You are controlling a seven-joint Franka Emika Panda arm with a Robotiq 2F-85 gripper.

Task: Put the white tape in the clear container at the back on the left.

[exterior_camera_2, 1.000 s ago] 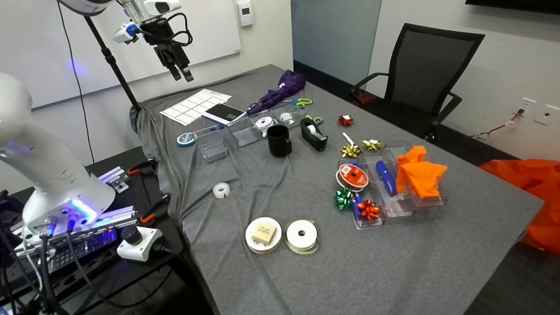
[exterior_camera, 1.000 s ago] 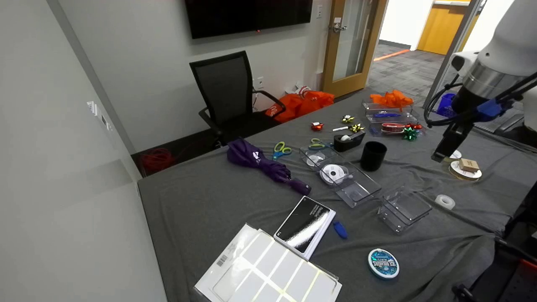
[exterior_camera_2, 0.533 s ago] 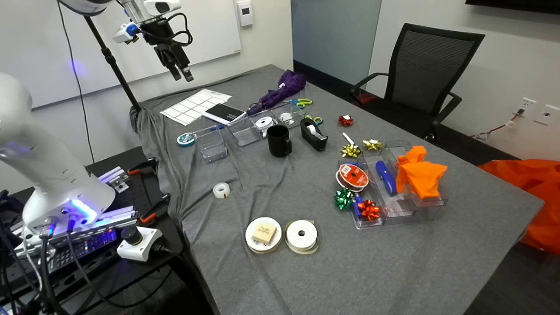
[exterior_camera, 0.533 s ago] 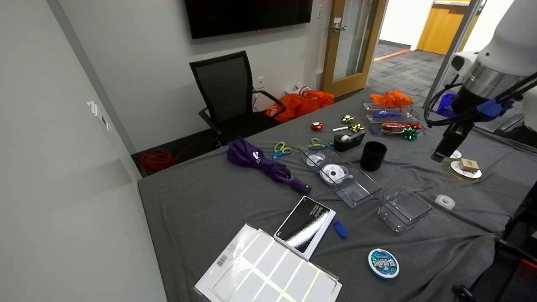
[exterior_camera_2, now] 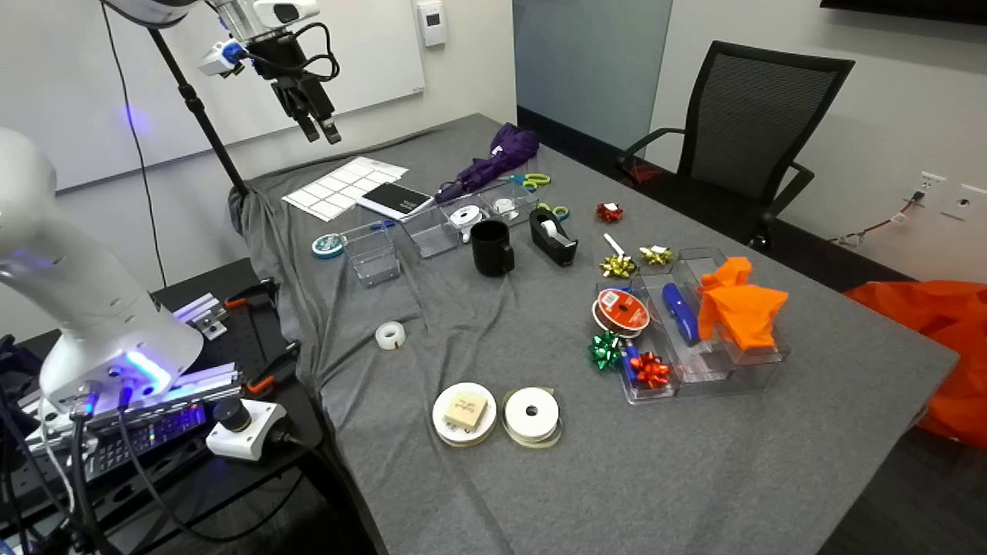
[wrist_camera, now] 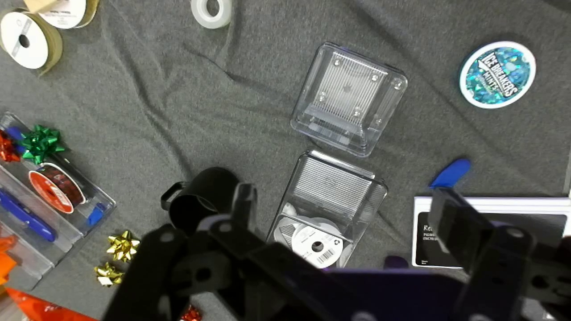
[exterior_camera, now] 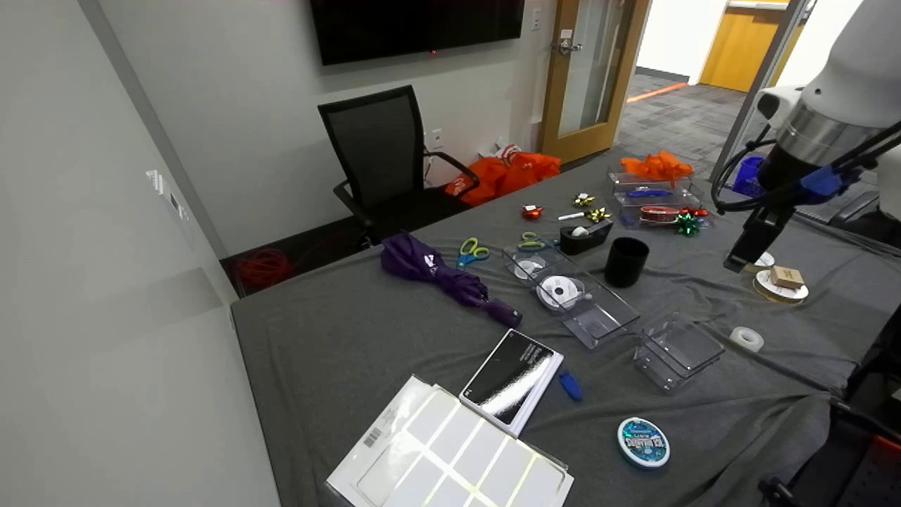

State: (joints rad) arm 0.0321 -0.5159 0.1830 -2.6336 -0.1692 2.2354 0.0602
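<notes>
The white tape [exterior_camera: 746, 339], a small ring with an open centre, lies flat on the grey cloth, also in an exterior view [exterior_camera_2: 390, 335] and at the wrist view's top edge [wrist_camera: 212, 13]. A small clear container [exterior_camera: 679, 348] stands beside it with nothing in it; it also shows in the wrist view [wrist_camera: 350, 91]. A longer clear container [exterior_camera_2: 428, 243] holds white rolls in its compartments, seen too in the wrist view [wrist_camera: 332, 183]. A clear divided tray [exterior_camera_2: 705, 378] stands at the far end. My gripper [wrist_camera: 343, 196] is open and empty, high above the table [exterior_camera_2: 322, 135], away from the tape.
A black mug [exterior_camera_2: 492, 248] and a tape dispenser [exterior_camera_2: 553, 239] stand beside the long container. Two ribbon spools [exterior_camera_2: 532, 416] lie nearby. A mint tin [exterior_camera: 643, 442], a black-and-white box [exterior_camera: 512, 380], a purple umbrella [exterior_camera: 450, 282] and scissors [exterior_camera: 471, 252] are also on the table.
</notes>
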